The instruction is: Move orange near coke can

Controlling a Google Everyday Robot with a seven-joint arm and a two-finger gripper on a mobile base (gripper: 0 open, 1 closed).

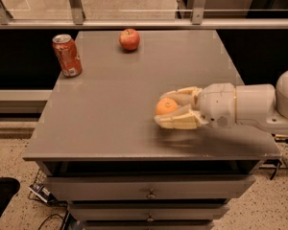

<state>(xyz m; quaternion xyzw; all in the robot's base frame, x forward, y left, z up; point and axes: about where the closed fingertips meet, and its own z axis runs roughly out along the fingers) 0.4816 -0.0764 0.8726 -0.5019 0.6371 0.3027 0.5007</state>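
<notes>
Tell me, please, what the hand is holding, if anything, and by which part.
The hand, low over the table's front right, grips the orange by its far and near sides.

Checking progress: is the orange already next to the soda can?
No, the orange sits in the tool at the table's front right, far from the can at the back left.
</notes>
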